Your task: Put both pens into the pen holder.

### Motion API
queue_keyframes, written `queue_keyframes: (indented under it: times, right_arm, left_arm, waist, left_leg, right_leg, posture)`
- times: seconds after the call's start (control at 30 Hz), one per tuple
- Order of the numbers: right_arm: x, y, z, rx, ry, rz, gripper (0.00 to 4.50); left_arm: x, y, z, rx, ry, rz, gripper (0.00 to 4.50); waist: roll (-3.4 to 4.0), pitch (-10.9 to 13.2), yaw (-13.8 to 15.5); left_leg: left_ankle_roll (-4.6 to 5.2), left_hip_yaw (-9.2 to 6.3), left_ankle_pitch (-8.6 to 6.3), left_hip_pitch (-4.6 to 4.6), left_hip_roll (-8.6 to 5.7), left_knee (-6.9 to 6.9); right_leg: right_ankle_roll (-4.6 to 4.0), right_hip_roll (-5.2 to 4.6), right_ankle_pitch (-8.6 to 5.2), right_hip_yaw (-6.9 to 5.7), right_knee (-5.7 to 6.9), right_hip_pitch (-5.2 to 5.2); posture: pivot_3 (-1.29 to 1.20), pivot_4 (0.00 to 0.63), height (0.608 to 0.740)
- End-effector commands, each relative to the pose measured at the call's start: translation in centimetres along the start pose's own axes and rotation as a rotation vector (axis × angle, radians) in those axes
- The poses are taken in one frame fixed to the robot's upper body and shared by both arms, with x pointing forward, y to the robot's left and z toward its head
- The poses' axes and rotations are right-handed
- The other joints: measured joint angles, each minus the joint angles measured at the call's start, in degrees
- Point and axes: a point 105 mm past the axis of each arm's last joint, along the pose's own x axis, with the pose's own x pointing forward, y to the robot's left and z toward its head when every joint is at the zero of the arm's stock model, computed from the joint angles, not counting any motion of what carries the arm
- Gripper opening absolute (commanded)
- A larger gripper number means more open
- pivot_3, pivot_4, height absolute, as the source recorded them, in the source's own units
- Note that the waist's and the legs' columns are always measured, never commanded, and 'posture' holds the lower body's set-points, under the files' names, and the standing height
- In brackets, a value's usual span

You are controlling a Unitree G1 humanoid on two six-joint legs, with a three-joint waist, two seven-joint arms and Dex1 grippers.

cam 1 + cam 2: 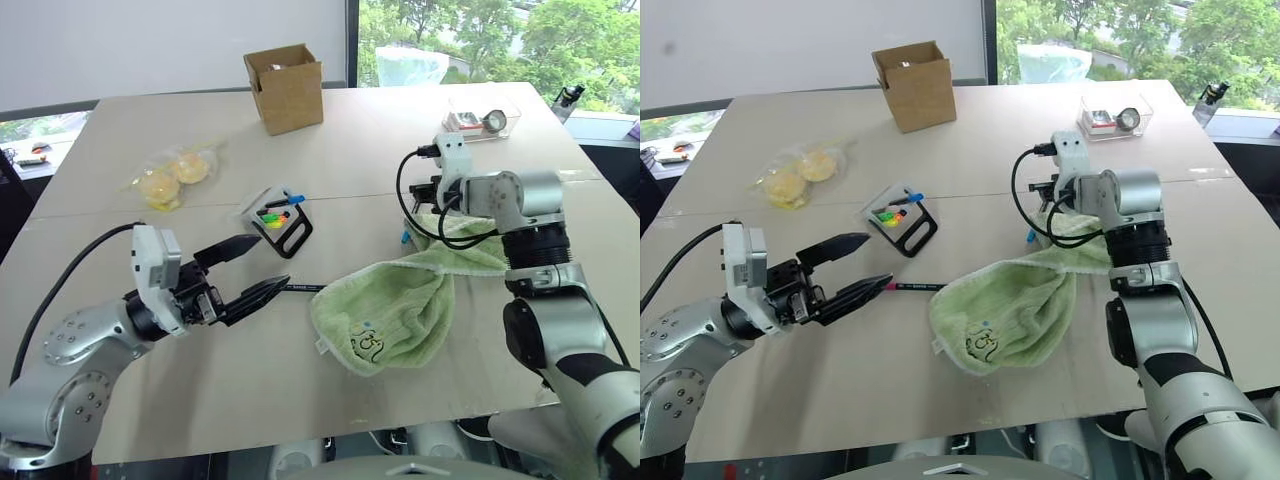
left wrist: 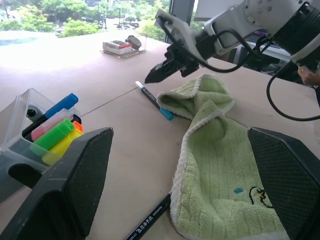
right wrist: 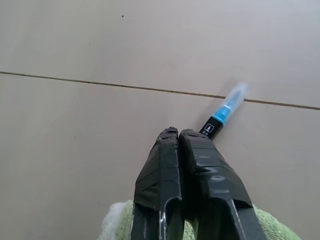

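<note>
On the counter (image 1: pixel 330 380) beside the green towel (image 2: pixel 215 165), the blue-capped pen (image 2: pixel 152 100) lies loose; right claw (image 3: pixel 178 134) is pinched together, empty. Pen's light, stiff, probably slick, so grab mid-barrel. Left claw (image 1: pixel 258 270) gapes over the dark pen (image 1: pixel 915 287); pen holder (image 1: pixel 277 220) is tipped nearby.

Pens: dark one (image 1: pixel 915 287) flat mid-table, pink tip outward, other end under green towel (image 1: pixel 1005 310). Blue-capped one (image 2: pixel 154 100) flat beside towel's far fold, nearer the right edge. Holder (image 1: pixel 277 220): black frame, clear walls, tipped on side mid-table, markers inside.
</note>
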Motion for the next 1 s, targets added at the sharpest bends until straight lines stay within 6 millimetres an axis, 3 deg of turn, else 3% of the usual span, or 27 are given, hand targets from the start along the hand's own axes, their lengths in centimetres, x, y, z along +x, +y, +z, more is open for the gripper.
queue_keyframes:
  times: [0.03, 0.2, 0.3, 0.43, 0.57, 0.67, 0.9, 1.0]
  right_arm:
    - [-0.5, 0.5, 0.5, -0.063, -0.013, 0.033, 0.62]
    - [-0.1, -0.3, 0.9, 0.012, -0.003, -0.044, 2.8]
    - [0.8, 0.5, 0.6, 0.064, 0.028, -0.032, 4.26]
    - [1.7, 1.2, 0.2, 0.086, 0.068, -0.031, 4.4]
    - [3.4, 0.8, -1.5, 0.065, 0.131, -0.115, 4.4]
    - [4.2, 1.6, -2.5, 0.007, 0.163, -0.112, 3.63]
    - [5.0, 2.6, -4.2, -0.109, 0.178, -0.084, 0.2]
    - [4.4, 2.1, -2.4, 0.019, 0.043, -0.036, 0.09]
  left_arm:
    - [0.1, 0.0, 0.5, 0.026, -0.013, -0.006, 4.5]
    - [0.2, 0.1, 0.5, 0.025, -0.01, -0.013, 4.5]
    - [0.3, -0.1, 0.5, 0.022, -0.008, -0.016, 4.5]
    - [0.5, -0.1, 0.6, 0.023, -0.008, -0.014, 4.5]
    - [0.6, -0.3, 0.4, 0.019, -0.007, -0.011, 4.5]
    - [0.6, -0.4, 0.3, 0.017, -0.007, -0.005, 4.5]
    - [0.7, -0.4, 0.3, -0.018, -0.026, 0.031, 4.5]
    - [0.9, 0.2, 0.2, -0.095, -0.034, 0.101, 4.5]
  waist:
    - [0.01, 0.0, -0.1]
    - [0.02, 0.0, -0.2]
    - [0.02, 0.0, -0.2]
    - [0.02, 0.0, -0.2]
    - [-0.01, 0.0, -0.2]
    - [-0.17, -0.1, -0.4]
    - [-0.21, -0.2, -0.5]
    - [-0.28, -0.2, -0.4]
  left_leg:
    - [0.0, 0.02, 0.0, 0.0, -0.01, 0.0]
    - [0.0, 0.07, 0.0, 0.0, 0.0, 0.0]
    - [0.0, 0.06, 0.0, 0.0, 0.01, 0.0]
    - [0.0, 0.07, 0.0, -0.01, 0.01, 0.0]
    - [0.0, 0.07, 0.0, -0.02, -0.01, 0.0]
    - [0.0, 0.07, 0.0, 0.06, 0.0, 0.0]
    - [0.02, -0.04, 0.0, 0.24, 0.05, 0.03]
    - [-0.07, -0.15, 0.05, 0.25, 0.06, 0.03]
  right_leg:
    - [0.0, 0.0, 0.0, 0.02, -0.01, 0.0]
    - [0.0, 0.02, 0.0, 0.02, 0.0, -0.04]
    - [0.0, 0.04, 0.0, 0.02, 0.0, -0.04]
    - [0.0, 0.03, 0.0, 0.04, 0.0, -0.04]
    - [0.0, 0.0, 0.0, 0.06, -0.01, -0.04]
    - [0.0, 0.0, 0.0, 0.08, -0.01, 0.02]
    - [-0.04, -0.02, 0.02, 0.07, 0.06, 0.14]
    - [-0.04, -0.19, 0.02, -0.04, 0.05, 0.24]
  posture:
    - [0.0, 0.15, 0.74]
    - [0.0, 0.15, 0.74]
    - [0.0, 0.15, 0.74]
    - [0.0, 0.15, 0.74]
    - [0.0, 0.15, 0.74]
    - [0.0, 0.15, 0.74]
    - [0.0, 0.15, 0.74]
    - [0.0, 0.15, 0.74]
